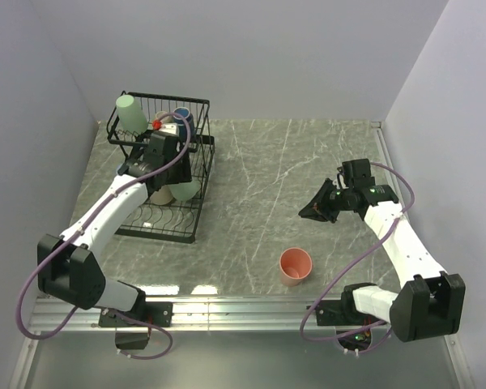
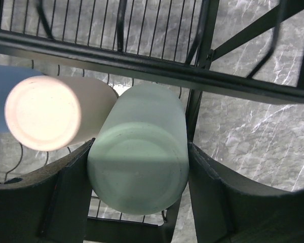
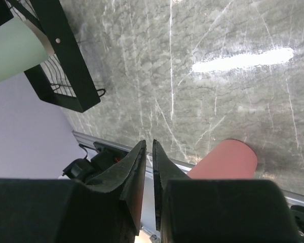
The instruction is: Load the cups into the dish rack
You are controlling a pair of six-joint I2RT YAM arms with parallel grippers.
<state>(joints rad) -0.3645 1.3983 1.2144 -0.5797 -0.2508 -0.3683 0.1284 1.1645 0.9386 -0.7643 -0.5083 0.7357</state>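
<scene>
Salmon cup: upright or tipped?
Upright. The salmon cup stands on its base on the table, with its round mouth facing up in the top view. It looks empty.

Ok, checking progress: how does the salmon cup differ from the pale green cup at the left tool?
The salmon cup stands mouth-up on the table; the pale green cup sits base-up in the dish rack. Nothing holds the salmon one; the left tool grips the green one. Both are tapered tumblers.
</scene>
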